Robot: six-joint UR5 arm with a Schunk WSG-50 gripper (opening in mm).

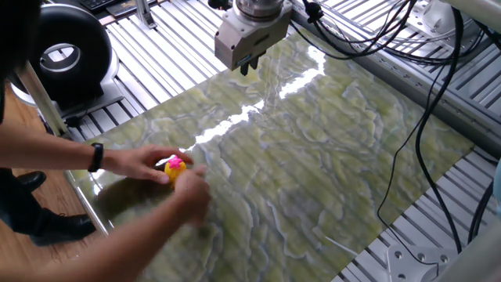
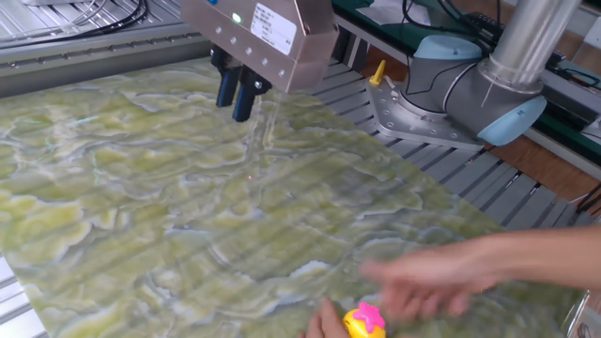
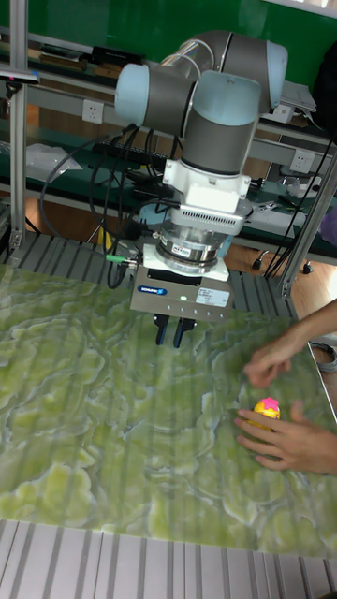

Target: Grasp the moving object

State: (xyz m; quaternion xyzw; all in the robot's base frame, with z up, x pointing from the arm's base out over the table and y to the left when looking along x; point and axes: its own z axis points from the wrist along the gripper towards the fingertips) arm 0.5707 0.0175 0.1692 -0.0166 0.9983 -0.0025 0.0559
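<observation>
The moving object (image 1: 174,166) is a tiny yellow toy with a pink tuft, standing on the green marbled mat (image 1: 313,172) near its left edge. A person's hands (image 1: 137,162) cup it on both sides. It also shows in the other fixed view as the moving object (image 2: 364,320) and in the tall view as the moving object (image 3: 267,408). My gripper (image 1: 249,69) hangs over the far end of the mat, well away from the toy. The gripper (image 3: 170,332) points straight down, its two dark fingers a narrow gap apart and holding nothing. The gripper (image 2: 237,94) hovers well above the mat.
The person's arms reach in over the mat's left edge (image 1: 94,188). A black round device (image 1: 61,55) sits beyond the mat's corner. Cables (image 1: 427,117) hang across the right side. The arm's base (image 2: 441,89) stands at the mat's near right side on the slatted aluminium table.
</observation>
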